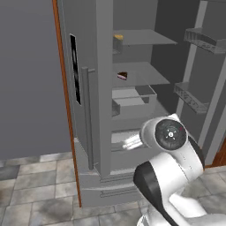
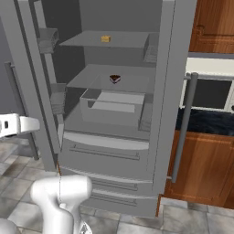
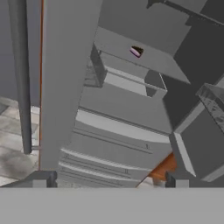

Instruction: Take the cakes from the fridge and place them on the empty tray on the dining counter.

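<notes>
The fridge [image 2: 114, 137] stands open, with both cakes unfetched: the brown slice [image 2: 115, 79] on the middle shelf, the orange block [image 2: 105, 39] above. The end effector [image 3: 109, 183] is held open and empty, near the drawers. A reach up to the slice is judged next.

Fridge [image 2: 114, 151] front: you've got the right door swung wide, cavity open to you.
Left door [image 1: 86, 114]: also swung open.
Middle shelf [image 2: 132, 82]: open air above the brown slice [image 2: 114, 79].
Clear bin [image 2: 112, 107]: crowds the space below.
</notes>
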